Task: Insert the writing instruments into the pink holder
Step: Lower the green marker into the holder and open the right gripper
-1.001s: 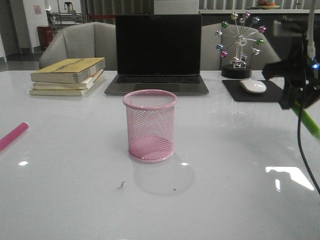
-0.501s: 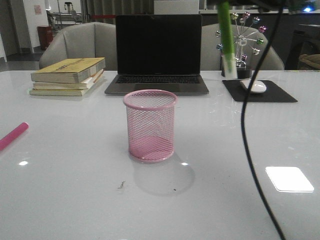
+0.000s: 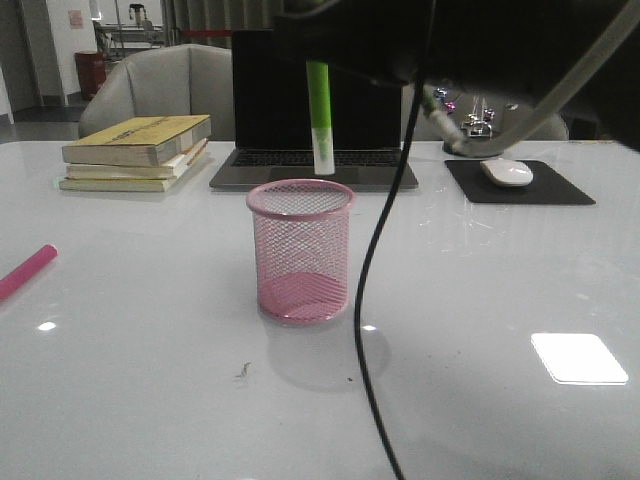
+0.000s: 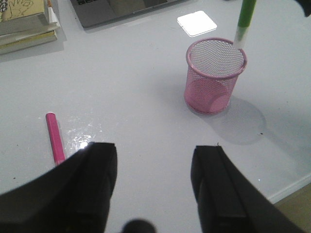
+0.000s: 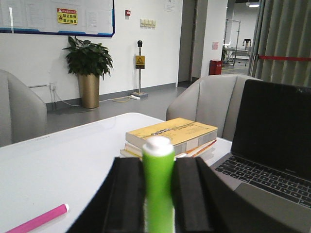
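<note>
The pink holder (image 3: 301, 250) stands upright mid-table, also seen from the left wrist as a mesh cup (image 4: 215, 75). My right gripper (image 5: 156, 167) is shut on the green marker (image 5: 158, 187), which hangs upright just above the holder's rim (image 3: 321, 115), white end down (image 4: 240, 35). The pink marker (image 3: 25, 272) lies flat on the table at the far left (image 4: 55, 137), and shows too in the right wrist view (image 5: 36, 219). My left gripper (image 4: 154, 151) hovers open over bare table between the pink marker and the holder, holding nothing.
A laptop (image 3: 316, 110) sits open behind the holder, with a stack of books (image 3: 135, 152) to its left. A mouse on a black pad (image 3: 508, 173) lies at the back right. The right arm's black cable (image 3: 368, 300) hangs down just right of the holder.
My right arm has carried the green marker leftward from the table's right edge to directly above the holder, turning it upright. The pink marker and holder have not moved.
</note>
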`<state>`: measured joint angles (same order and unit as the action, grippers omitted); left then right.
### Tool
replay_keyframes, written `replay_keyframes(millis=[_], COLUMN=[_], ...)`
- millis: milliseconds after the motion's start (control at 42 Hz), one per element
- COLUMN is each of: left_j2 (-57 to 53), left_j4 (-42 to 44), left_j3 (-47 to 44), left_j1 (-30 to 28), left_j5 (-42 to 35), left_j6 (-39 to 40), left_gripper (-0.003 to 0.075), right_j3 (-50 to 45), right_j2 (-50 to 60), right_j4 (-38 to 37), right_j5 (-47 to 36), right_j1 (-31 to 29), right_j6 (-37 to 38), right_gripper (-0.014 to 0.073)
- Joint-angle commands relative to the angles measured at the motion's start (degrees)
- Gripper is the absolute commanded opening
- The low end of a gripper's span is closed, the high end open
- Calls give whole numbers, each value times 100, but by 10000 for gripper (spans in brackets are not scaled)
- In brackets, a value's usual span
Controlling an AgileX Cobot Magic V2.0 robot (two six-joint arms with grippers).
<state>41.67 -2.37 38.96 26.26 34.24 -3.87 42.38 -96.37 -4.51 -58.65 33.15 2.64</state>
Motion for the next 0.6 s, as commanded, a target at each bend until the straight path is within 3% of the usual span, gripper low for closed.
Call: replay_keyframes(millis=[0, 143, 381, 572], left_j2=[6, 6, 6, 6], left_j4=[-39, -39, -39, -39], left_j3=[154, 154, 154, 154], left_j1=[61, 61, 61, 61], left_j5=[-417, -417, -417, -417], left_j6=[-19, -19, -19, -19], left_gripper=[401, 401, 401, 401], right_j3=[211, 211, 211, 211], right_j2=[-95, -475, -694, -546], right_j4=[-98, -164, -164, -159], right_j5=[-661, -559, -156, -15], right_j1=[6, 6, 6, 6], right_j6=[-59, -36, -4, -4], right_gripper=[114, 161, 374, 426])
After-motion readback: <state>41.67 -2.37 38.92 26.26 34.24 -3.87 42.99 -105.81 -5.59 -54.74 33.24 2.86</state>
